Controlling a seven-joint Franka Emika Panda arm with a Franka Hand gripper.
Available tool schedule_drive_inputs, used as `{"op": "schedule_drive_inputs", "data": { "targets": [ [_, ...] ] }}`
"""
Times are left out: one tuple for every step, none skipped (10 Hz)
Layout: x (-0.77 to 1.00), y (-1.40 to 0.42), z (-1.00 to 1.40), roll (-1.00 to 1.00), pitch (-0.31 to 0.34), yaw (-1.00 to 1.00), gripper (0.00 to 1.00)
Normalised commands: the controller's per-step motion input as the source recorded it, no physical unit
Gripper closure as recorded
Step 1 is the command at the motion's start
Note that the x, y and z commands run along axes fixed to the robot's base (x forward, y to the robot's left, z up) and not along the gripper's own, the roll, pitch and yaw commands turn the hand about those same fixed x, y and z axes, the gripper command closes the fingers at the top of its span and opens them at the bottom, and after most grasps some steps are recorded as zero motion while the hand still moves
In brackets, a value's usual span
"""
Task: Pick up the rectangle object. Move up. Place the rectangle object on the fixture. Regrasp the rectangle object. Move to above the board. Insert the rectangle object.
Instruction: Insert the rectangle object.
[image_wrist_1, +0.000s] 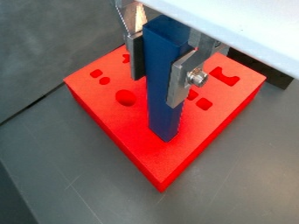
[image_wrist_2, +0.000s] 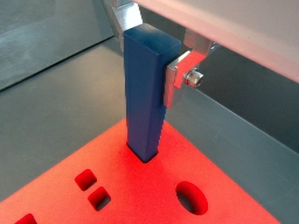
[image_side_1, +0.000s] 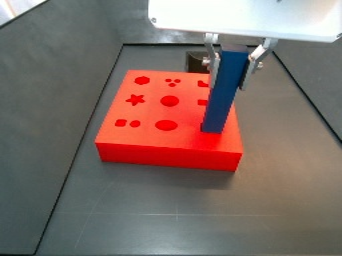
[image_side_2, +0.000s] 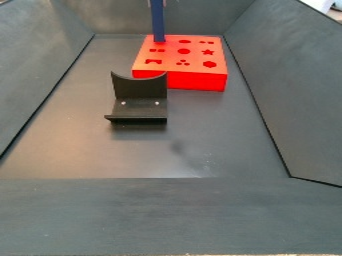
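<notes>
1. The claw (image_wrist_1: 159, 63) is closed on the upper part of the rectangle object (image_wrist_1: 165, 87), its silver fingers (image_wrist_1: 181, 77) pressed flat against 2 opposite faces.
2. The rectangle object stands upright over the board (image_side_1: 154, 135), its lower end at the board's top near 1 edge (image_wrist_2: 145, 153).
3. That end sits in a hole.
4. In a side view the bar (image_side_2: 156, 18) is cut off at the frame edge and the claw is out of sight.
5. The fixture (image_side_2: 138, 100) stands on the floor apart from the board (image_side_2: 187, 70).
</notes>
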Motion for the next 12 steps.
{"op": "schedule_drive_inputs", "data": {
  "targets": [
    [-0.04, 0.0, -0.16, -0.09, -0.196, -0.08, 1.0],
    [-0.07, -0.02, -0.27, 0.0, -0.211, -0.05, 1.0],
    [-0.11, -0.1, -0.33, 0.05, -0.219, -0.04, 1.0],
    [-0.11, -0.14, -0.35, 0.12, -0.214, -0.05, 1.0],
    [-0.11, -0.15, -0.4, 0.14, -0.226, -0.05, 1.0],
    [-0.08, -0.09, -0.42, 0.13, -0.229, -0.05, 1.0],
    [-0.01, -0.02, -0.45, 0.11, -0.219, -0.01, 1.0],
    [0.0, 0.0, -0.41, 0.03, -0.171, -0.05, 1.0],
    [0.01, 0.0, -0.26, 0.0, -0.11, -0.07, 1.0],
    [0.0, 0.0, 0.0, 0.0, -0.01, 0.0, 1.0],
    [-0.02, 0.0, 0.0, 0.0, 0.0, -0.03, 1.0],
    [0.0, 0.0, 0.0, 0.01, 0.0, -0.01, 1.0]
  ]
}}
